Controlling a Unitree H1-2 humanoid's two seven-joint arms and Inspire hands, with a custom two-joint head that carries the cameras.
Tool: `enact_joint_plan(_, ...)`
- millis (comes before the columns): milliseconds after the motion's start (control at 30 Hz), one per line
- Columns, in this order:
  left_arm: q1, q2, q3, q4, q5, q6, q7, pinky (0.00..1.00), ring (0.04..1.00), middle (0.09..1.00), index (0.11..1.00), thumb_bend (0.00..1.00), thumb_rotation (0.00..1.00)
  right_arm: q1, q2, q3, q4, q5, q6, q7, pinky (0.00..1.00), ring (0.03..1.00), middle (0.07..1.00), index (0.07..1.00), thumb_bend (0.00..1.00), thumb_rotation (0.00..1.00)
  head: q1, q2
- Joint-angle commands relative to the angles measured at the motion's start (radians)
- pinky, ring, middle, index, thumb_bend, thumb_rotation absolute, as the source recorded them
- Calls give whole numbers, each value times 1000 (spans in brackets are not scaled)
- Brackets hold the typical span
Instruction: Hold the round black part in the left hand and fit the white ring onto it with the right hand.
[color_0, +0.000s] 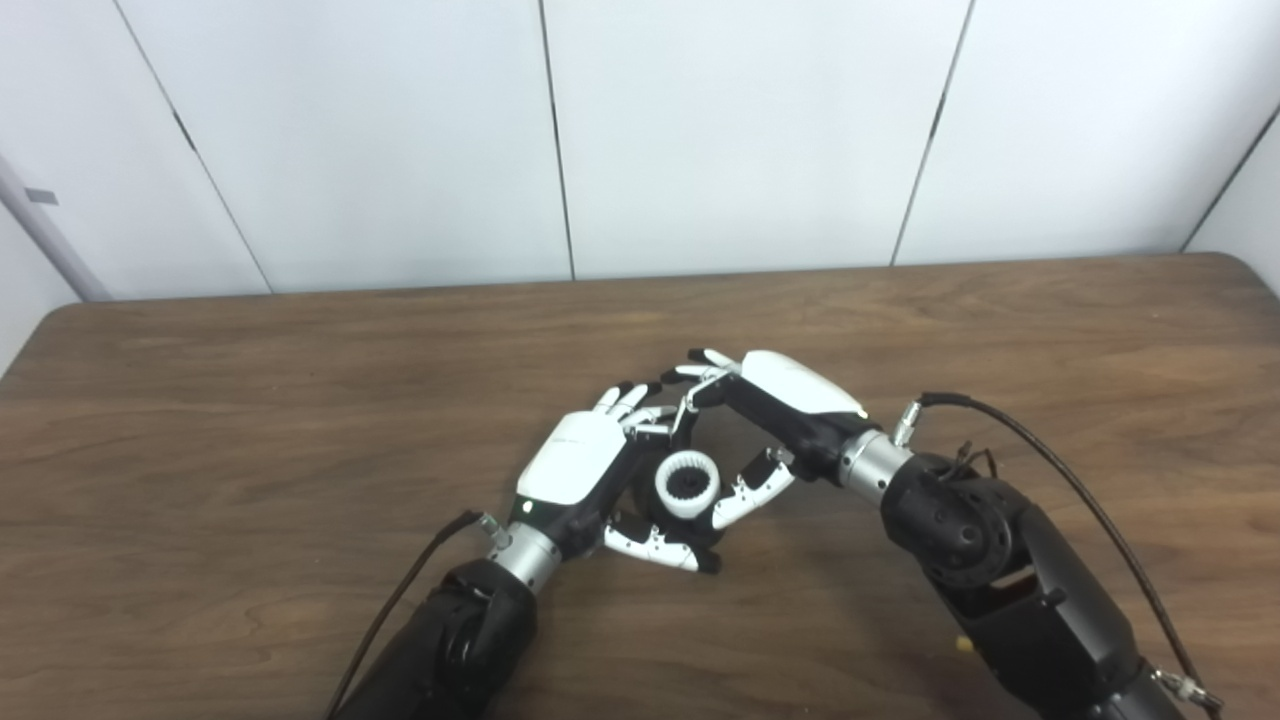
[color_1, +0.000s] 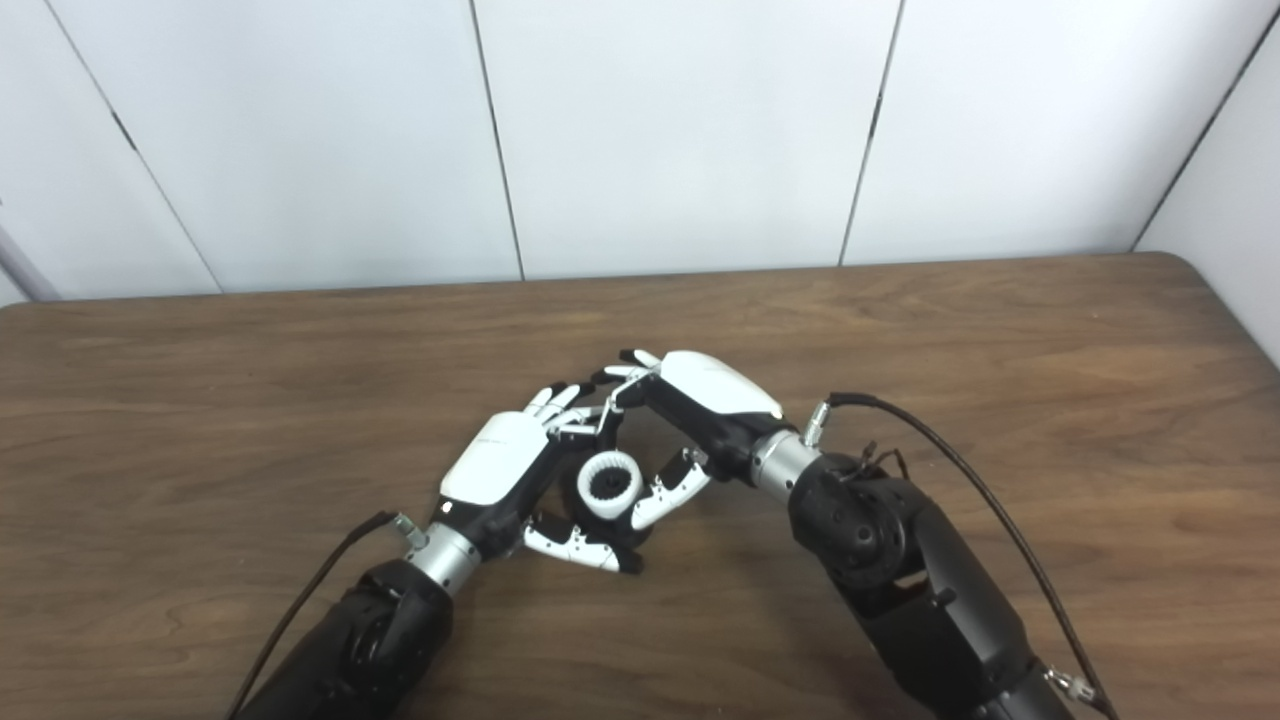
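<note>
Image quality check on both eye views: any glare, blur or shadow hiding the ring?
Left eye view: even, soft light; white ring sharp, faint shadows on the table, mild sheen on the right hand. Right eye view: same lighting; black part reads as dark mass inside the left hand, detail lost.

No readable text, labels, brand marks, numbers or signs are found in either view.
</note>
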Motion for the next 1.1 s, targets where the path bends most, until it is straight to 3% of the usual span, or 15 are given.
enact_joint_plan(0, 48, 4, -18, 51, -1, -14, 2, 1000, 967, 840, 479, 521, 49, -16, -7, -7, -19, -2, -15, -9, 956, 995, 898, 477, 516, 124, -1, 1)
enact_joint_plan(667, 47, 9, -14, 59, -4, -19, 2, 1000, 963, 840, 479, 522, 49, -2, -20, -14, -31, -13, 25, 5, 970, 999, 914, 486, 519, 130, -10, -9)
enact_joint_plan(700, 47, 10, -14, 60, -4, -19, 3, 1000, 963, 840, 479, 522, 49, -4, -23, -10, -34, -19, 29, 9, 957, 997, 919, 551, 693, 137, -10, -9)
enact_joint_plan(733, 47, 10, -13, 60, -5, -19, 2, 1000, 964, 840, 479, 522, 49, -5, -26, -6, -37, -25, 33, 13, 946, 997, 930, 613, 805, 178, -10, -10)
enact_joint_plan(800, 48, 10, -13, 59, -5, -18, 2, 1000, 964, 840, 479, 522, 49, -5, -30, -1, -41, -34, 38, 21, 933, 1000, 956, 714, 936, 252, -9, -9)
enact_joint_plan(867, 49, 11, -13, 58, -3, -19, 3, 1000, 964, 839, 479, 522, 49, -1, -29, 0, -47, -40, 47, 25, 943, 1000, 989, 801, 988, 312, -10, -8)
enact_joint_plan(1067, 52, 14, -11, 52, -7, -21, 0, 1000, 965, 839, 479, 522, 49, 9, -27, 3, -54, -49, 65, 31, 966, 1000, 1000, 891, 1000, 359, -9, -7)
